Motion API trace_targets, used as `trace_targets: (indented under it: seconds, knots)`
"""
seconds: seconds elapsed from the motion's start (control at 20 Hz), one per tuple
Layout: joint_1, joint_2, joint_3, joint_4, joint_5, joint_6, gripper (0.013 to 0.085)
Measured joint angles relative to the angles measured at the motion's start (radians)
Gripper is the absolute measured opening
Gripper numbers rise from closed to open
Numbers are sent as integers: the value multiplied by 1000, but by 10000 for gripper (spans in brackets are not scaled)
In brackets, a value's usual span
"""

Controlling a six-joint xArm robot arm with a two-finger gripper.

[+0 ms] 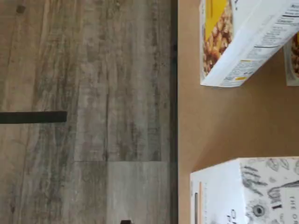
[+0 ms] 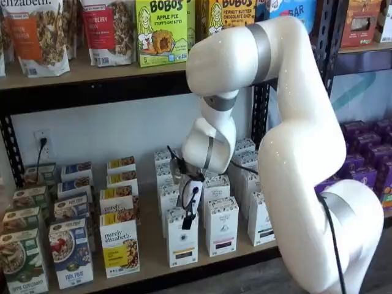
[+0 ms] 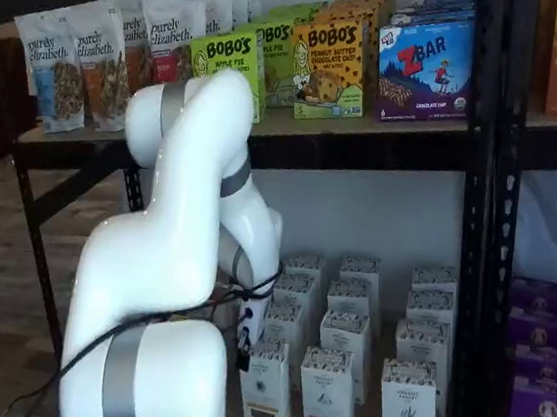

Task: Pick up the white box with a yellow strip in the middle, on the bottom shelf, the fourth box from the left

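The white box with a yellow strip (image 2: 119, 247) stands at the front of the bottom shelf, left of the middle. In the wrist view it shows as a white box with a yellow panel and granola picture (image 1: 243, 42) on the brown shelf board. My gripper (image 2: 190, 208) hangs over the front row, above a plain white box (image 2: 182, 237) to the right of the yellow-strip box and apart from it. Its black fingers show side-on with no clear gap and nothing held. In a shelf view the gripper (image 3: 244, 333) is plainly visible.
Rows of white boxes (image 2: 222, 225) fill the shelf to the right, and green and blue boxes (image 2: 70, 252) to the left. The shelf board's front edge (image 1: 174, 112) borders the wood floor (image 1: 84, 93). Purple boxes (image 2: 367, 171) stand at far right.
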Motion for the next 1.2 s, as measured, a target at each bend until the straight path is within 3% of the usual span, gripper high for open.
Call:
trace_targets:
  seconds: [0.25,1.2]
  knots:
    - [-13,28,-42,-9,6,-1,850]
    - [-28,158,-207,-133,13,105,850]
